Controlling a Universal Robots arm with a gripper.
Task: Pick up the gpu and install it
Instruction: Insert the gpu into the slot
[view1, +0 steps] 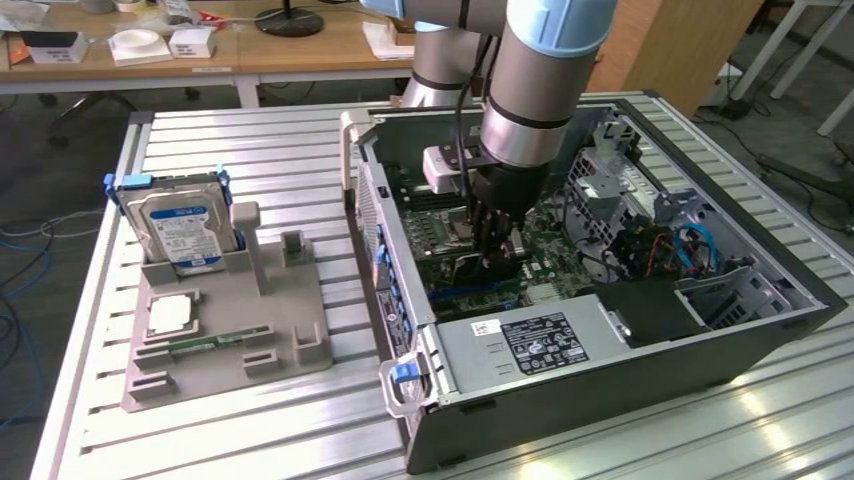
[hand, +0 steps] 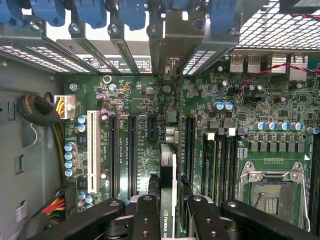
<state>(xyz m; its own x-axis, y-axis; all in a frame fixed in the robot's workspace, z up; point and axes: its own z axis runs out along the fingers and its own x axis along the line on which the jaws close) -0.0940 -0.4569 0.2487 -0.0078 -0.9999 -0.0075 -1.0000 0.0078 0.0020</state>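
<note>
The gpu (hand: 168, 170) appears edge-on as a slim dark strip with a green logo, standing upright over the motherboard (hand: 140, 100) between two long black expansion slots. My gripper (hand: 168, 212) is shut on it, one black finger (hand: 145, 215) on each side of the card. In the exterior view the gripper (view1: 495, 258) reaches down inside the open computer case (view1: 747, 310), close above the green board. Whether the card's edge sits in a slot I cannot tell.
Blue slot latches (hand: 132, 12) and the case's rear wall lie just beyond the card. A bare CPU socket (hand: 275, 190) and memory slots (hand: 225, 160) flank it. Outside the case, a grey tray (view1: 287, 350) holds a hard drive (view1: 187, 228), a processor (view1: 171, 315) and a memory stick (view1: 200, 343).
</note>
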